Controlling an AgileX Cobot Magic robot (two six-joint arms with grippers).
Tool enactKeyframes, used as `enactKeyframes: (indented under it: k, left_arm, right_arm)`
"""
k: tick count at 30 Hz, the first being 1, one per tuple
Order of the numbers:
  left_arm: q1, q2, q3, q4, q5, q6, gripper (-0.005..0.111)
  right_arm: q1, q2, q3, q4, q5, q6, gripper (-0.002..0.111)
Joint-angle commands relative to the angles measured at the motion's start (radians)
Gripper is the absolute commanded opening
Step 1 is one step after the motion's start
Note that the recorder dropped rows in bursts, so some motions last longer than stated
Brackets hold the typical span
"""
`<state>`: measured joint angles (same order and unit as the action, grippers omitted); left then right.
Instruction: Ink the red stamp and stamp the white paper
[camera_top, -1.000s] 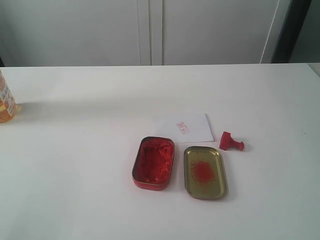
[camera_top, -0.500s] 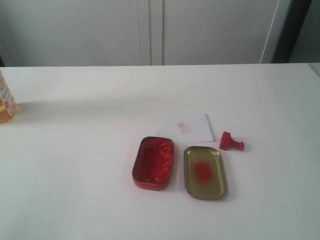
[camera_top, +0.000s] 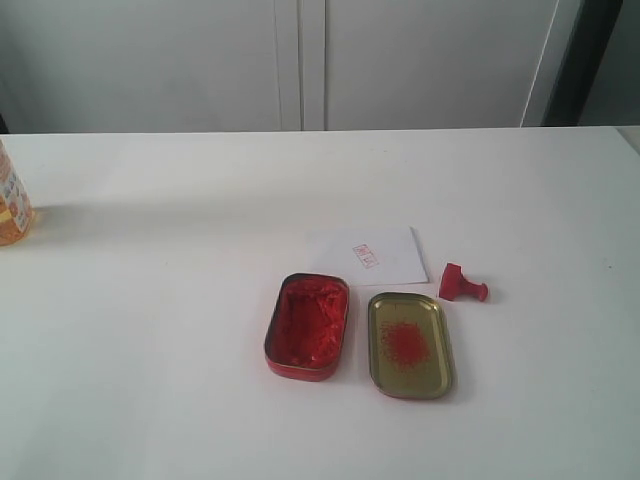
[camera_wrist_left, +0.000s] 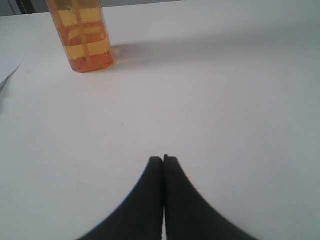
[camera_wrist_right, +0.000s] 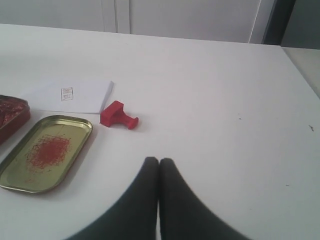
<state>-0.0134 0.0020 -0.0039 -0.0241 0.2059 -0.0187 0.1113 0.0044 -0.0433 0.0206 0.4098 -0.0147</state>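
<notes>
The red stamp (camera_top: 461, 284) lies on its side on the white table, just right of the white paper (camera_top: 368, 255), which carries a small red imprint. Both show in the right wrist view too: the stamp (camera_wrist_right: 117, 115) and the paper (camera_wrist_right: 75, 96). My right gripper (camera_wrist_right: 159, 160) is shut with nothing in it, a short way from the stamp. My left gripper (camera_wrist_left: 163, 159) is shut and empty over bare table, far from the stamp. Neither gripper appears in the exterior view.
A red oblong tin of ink paste (camera_top: 307, 325) sits open below the paper, with its gold lid (camera_top: 408, 343), smeared red, beside it. An orange bottle (camera_top: 12, 200) stands at the far left edge, seen close in the left wrist view (camera_wrist_left: 82, 34).
</notes>
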Motion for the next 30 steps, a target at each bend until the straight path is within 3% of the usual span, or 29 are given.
enactKeyframes:
  k: [1, 30]
  left_arm:
    - [0.001, -0.002, 0.004, 0.0, -0.003, -0.004, 0.0]
    - [0.001, -0.002, 0.004, 0.0, -0.003, -0.004, 0.0]
  right_arm:
    - [-0.004, -0.004, 0.027, -0.001, -0.03, 0.004, 0.0]
    - [-0.062, -0.004, 0.043, -0.001, -0.06, 0.004, 0.0]
